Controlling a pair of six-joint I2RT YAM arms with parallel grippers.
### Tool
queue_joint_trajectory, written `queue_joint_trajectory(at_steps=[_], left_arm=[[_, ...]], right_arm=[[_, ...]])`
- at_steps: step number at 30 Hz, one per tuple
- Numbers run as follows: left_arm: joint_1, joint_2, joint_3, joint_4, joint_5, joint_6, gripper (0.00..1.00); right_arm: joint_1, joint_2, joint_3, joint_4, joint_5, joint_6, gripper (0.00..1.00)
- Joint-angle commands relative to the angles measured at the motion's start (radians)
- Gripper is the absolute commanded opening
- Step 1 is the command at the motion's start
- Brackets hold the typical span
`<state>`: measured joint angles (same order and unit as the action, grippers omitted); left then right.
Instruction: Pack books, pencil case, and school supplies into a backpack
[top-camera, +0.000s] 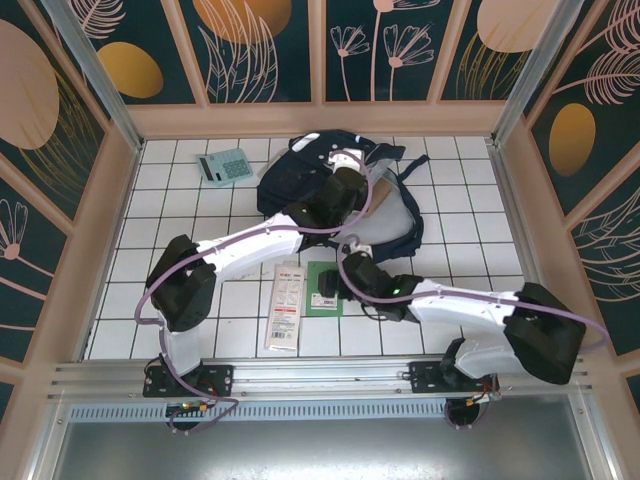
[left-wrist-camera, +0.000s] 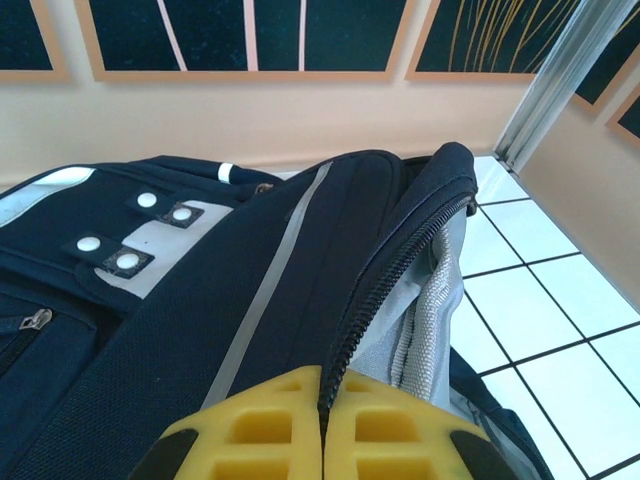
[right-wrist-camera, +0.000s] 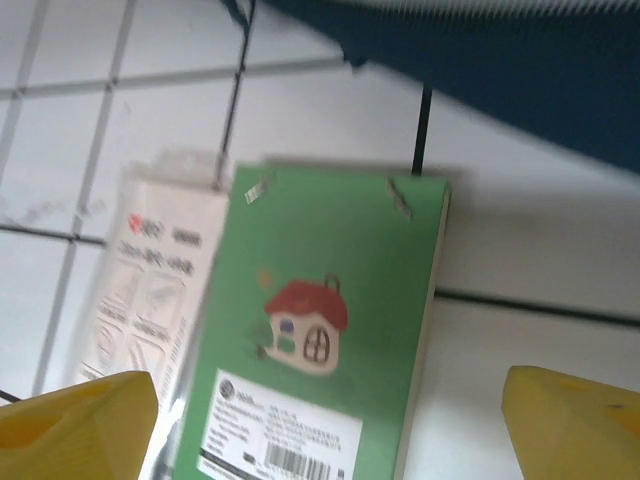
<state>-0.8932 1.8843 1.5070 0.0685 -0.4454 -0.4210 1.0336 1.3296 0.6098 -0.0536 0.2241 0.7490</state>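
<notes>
The navy backpack lies at the back of the table with its main zip open. My left gripper is shut on the zipper edge of the backpack; in the left wrist view the yellow fingers pinch the zip teeth, the gripper holding the flap up. The small green book with a house picture lies flat in front of the backpack. My right gripper hovers open over that book, the gripper straddling it without touching. The pencil case is out of view.
The long white-and-red pack lies just left of the green book, its edge tucked beside it. A teal calculator sits at the back left. The backpack's hem is close behind the book. Wooden walls surround the tiled table.
</notes>
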Motion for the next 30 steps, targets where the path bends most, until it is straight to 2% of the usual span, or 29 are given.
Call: queue_joint_trajectory(at_steps=[1, 6, 10, 24, 30], left_arm=[[0.048, -0.029, 0.029, 0.025, -0.065, -0.021, 0.00], [0.058, -0.013, 0.049, 0.009, -0.059, -0.028, 0.00], [0.058, -0.012, 0.046, 0.010, -0.049, -0.032, 0.00], [0.059, -0.014, 0.029, 0.013, -0.023, -0.033, 0.00], [0.061, -0.019, 0.023, 0.011, -0.026, -0.031, 0.00]], right_arm=[[0.059, 0.081, 0.036, -0.059, 0.080, 0.100, 0.91], [0.137, 0.206, 0.125, -0.140, 0.132, 0.135, 0.99], [0.169, 0.261, 0.185, -0.161, 0.134, 0.121, 0.99], [0.177, 0.429, 0.288, -0.259, 0.117, 0.150, 0.99], [0.195, 0.440, 0.316, -0.297, 0.152, 0.136, 0.99]])
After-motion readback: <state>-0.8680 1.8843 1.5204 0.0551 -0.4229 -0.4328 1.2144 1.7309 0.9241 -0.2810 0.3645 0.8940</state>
